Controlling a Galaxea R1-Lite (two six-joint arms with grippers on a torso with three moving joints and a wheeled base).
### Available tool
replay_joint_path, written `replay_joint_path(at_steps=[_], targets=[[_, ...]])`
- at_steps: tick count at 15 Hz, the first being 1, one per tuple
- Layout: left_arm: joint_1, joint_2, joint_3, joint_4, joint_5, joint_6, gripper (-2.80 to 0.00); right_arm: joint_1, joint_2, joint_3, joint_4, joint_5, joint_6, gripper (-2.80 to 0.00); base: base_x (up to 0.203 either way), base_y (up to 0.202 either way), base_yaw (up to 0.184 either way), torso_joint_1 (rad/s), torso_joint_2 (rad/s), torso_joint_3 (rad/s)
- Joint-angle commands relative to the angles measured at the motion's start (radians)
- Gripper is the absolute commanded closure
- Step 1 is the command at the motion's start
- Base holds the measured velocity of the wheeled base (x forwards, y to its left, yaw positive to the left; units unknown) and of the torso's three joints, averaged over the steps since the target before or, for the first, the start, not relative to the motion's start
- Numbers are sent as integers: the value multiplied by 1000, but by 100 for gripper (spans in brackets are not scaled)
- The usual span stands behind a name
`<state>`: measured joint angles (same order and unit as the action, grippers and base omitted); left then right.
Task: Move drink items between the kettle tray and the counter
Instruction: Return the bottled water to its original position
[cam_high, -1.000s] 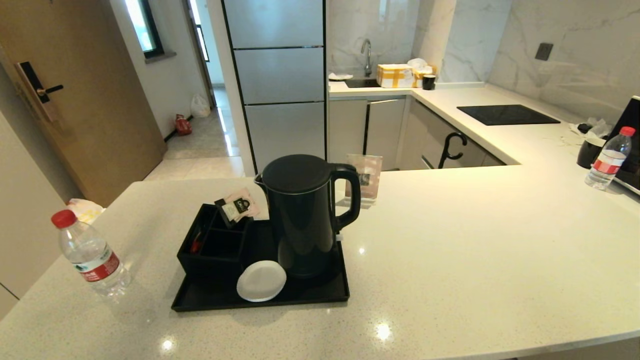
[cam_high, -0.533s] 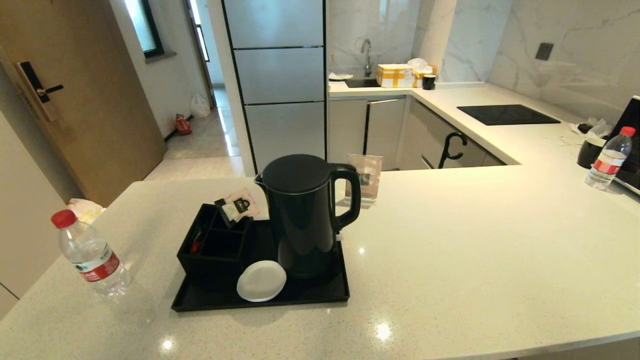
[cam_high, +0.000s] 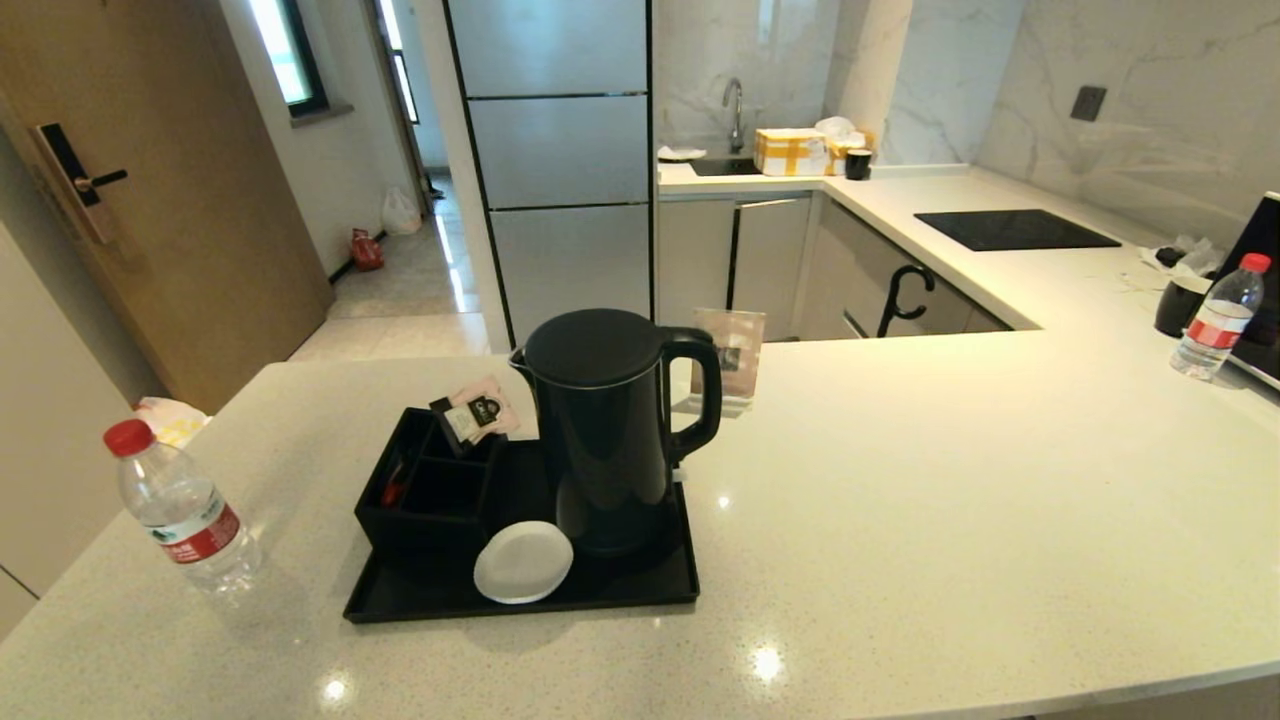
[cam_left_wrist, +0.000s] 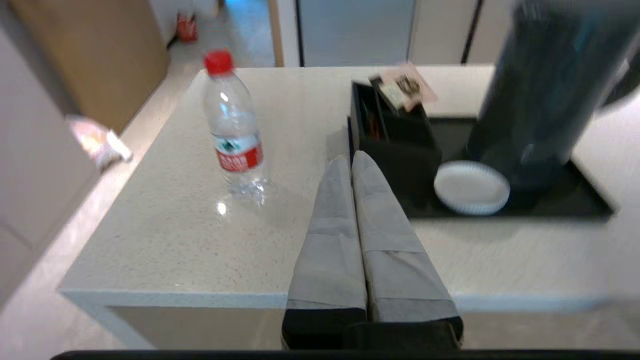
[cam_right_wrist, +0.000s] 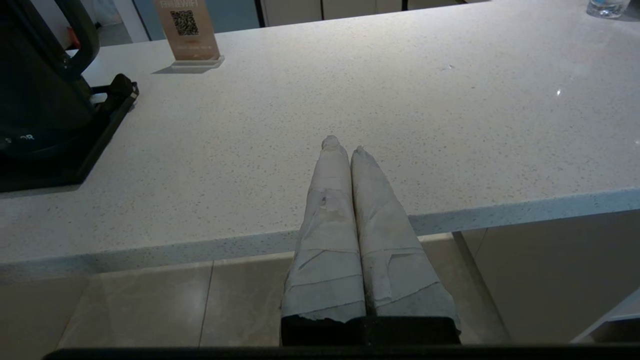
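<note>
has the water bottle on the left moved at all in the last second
No. The water bottle stands in the same spot on the counter, left of the kettle tray.

Black kettle (cam_high: 608, 430) upright on black tray (cam_high: 620, 592); compartment box (cam_high: 428, 490) beside kettle, white coaster (cam_high: 522, 562) near it; water bottle (cam_high: 180, 510) on counter (cam_high: 900, 500), well apart from kettle.

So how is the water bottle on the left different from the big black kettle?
The water bottle is clear and see-through with a red cap; the kettle is solid glossy black. The bottle is smaller and slimmer, the kettle taller and wider. The bottle stands on the bare counter, while the kettle stands on the black tray. The kettle has a loop handle; the bottle has none. Both stand upright, and nothing is touching either.
</note>
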<state>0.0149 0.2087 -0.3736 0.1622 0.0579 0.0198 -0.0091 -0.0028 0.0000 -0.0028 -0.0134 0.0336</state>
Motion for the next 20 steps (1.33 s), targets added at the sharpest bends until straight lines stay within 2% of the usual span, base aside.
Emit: replay_joint_path(at_steps=[1,2,4,6,7,12,16,17,20], targets=[[7,259,-211,73,29,-48,0,0,3,0,0,0,0,0,0,0,0,0,0,0],[10,297,-258,110,46,-76,0,0,3,0,0,0,0,0,0,0,0,0,0,0],[15,309,-267,124,66,-97,0,0,3,0,0,0,0,0,0,0,0,0,0,0],[26,396,-224,-3,128,-111,0,0,3,0,0,0,0,0,0,0,0,0,0,0],[31,492,-196,-88,162,-116,0,0,3,0,0,0,0,0,0,0,0,0,0,0],[59,1187,-61,-512,375,-142,0,0,3,0,0,0,0,0,0,0,0,0,0,0],[90,1429,39,-869,523,-154,0,0,3,0,0,0,0,0,0,0,0,0,0,0],[103,1445,51,-898,563,-157,0,0,3,0,-2,0,0,0,0,0,0,0,0,0],[111,1448,55,-902,573,-158,0,0,3,0,0,0,0,0,0,0,0,0,0,0]])
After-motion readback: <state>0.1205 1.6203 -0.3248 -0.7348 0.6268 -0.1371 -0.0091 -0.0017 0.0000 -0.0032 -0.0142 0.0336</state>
